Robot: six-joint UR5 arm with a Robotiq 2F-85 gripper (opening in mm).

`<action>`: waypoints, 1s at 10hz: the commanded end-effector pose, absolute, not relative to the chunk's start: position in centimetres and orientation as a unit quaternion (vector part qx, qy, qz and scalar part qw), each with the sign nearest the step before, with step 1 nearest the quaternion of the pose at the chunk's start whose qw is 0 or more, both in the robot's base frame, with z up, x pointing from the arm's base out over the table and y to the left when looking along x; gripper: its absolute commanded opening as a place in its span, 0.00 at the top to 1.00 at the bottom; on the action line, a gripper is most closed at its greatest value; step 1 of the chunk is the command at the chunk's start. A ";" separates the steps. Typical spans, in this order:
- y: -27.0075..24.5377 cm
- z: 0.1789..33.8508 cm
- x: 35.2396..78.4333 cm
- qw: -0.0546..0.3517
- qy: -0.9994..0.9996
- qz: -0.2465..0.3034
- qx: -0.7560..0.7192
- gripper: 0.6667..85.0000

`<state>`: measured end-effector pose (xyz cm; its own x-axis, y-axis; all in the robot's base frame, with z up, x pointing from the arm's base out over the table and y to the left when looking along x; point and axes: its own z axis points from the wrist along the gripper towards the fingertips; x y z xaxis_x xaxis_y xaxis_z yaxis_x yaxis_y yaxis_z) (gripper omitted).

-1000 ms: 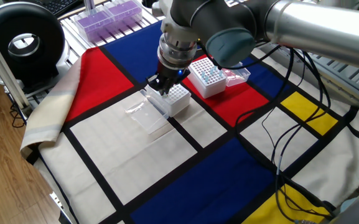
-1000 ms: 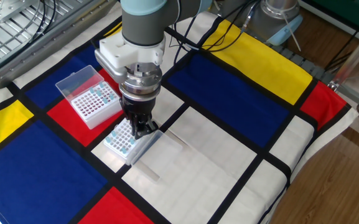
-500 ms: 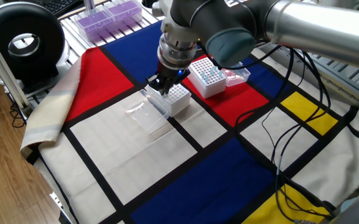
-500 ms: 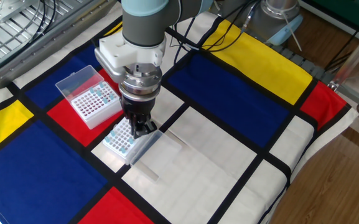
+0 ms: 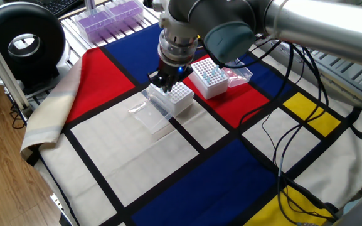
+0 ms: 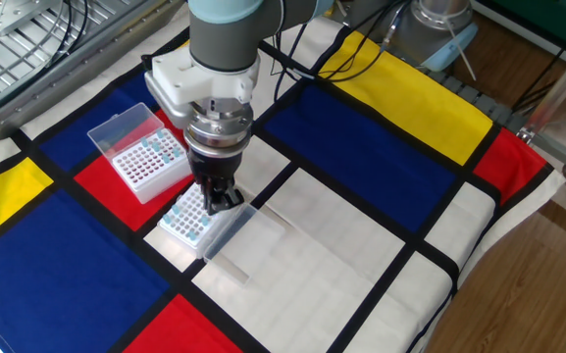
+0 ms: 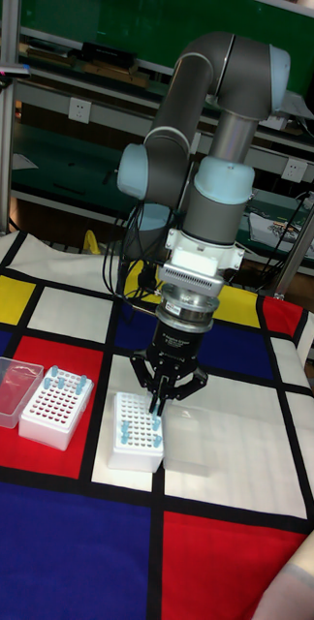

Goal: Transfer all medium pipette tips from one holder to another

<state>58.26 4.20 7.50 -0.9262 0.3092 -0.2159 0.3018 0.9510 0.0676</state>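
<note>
My gripper (image 5: 165, 81) (image 6: 220, 200) (image 7: 158, 405) hangs just above the near white holder (image 5: 179, 98) (image 6: 188, 220) (image 7: 136, 433), which carries several medium pipette tips (image 7: 128, 426) with light-blue tops. The fingers are drawn together on one tip (image 7: 157, 415), which points down over that holder's right edge. A second white holder (image 5: 207, 78) (image 6: 146, 162) (image 7: 58, 405) with reddish holes stands close by and keeps only several tips (image 7: 55, 378) along one side. In the two side views the held tip is hidden behind the fingers.
Each holder has a clear hinged lid lying open beside it (image 5: 148, 113) (image 7: 6, 382). Purple-filled rack boxes (image 5: 108, 16) and a black round device (image 5: 21, 41) stand beyond the cloth's edge. Black cables (image 5: 293, 144) trail over the right part of the checked cloth.
The gripper has risen a little above the near holder and shifted slightly sideways. The near holder and its lid have shifted slightly; the other holder and lid have stayed in place.
</note>
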 end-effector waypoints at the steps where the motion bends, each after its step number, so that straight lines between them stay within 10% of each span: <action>1: 4.0 8.6 58.4 0.104 0.981 0.015 0.164 1.00; 10: 2.9 12.8 57.7 0.070 0.983 -0.009 0.171 1.00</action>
<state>57.82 2.90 11.57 -0.9323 0.3246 -0.1599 0.3272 0.9449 0.0099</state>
